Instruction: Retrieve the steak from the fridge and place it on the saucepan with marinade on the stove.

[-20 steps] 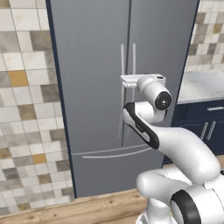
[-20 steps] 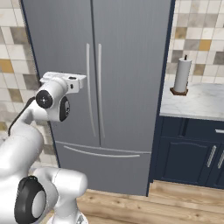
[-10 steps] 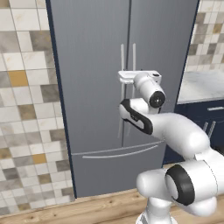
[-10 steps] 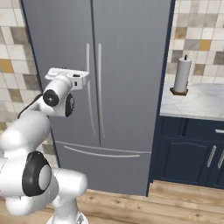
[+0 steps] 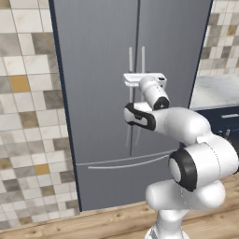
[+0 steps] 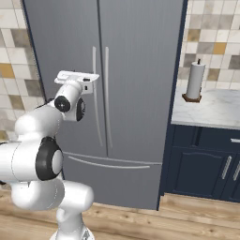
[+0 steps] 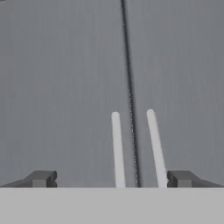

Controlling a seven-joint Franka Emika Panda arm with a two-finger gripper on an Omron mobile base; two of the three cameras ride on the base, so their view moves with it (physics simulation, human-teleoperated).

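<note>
The gripper (image 7: 111, 179) is gaping wide, facing the shut fridge (image 5: 93, 70). Both door handles (image 7: 116, 148) are lying between its tips, so closing now is risking a clamp on two handles.

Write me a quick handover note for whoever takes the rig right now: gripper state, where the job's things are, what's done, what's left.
Gripper: open, empty, facing the two long vertical handles at the centre seam of the tall grey steel double-door fridge, both handles between its fingertips in the hand view. Contact cannot be judged.
Fridge: both doors shut. The steak is presumably still inside, unseen.
Nearby: a paper towel roll on the pale counter to the right of the fridge.
Done: arm brought up to the handles.
Left: grip a handle, open the door, take the steak, carry it to the saucepan with marinade on the stove.
</note>
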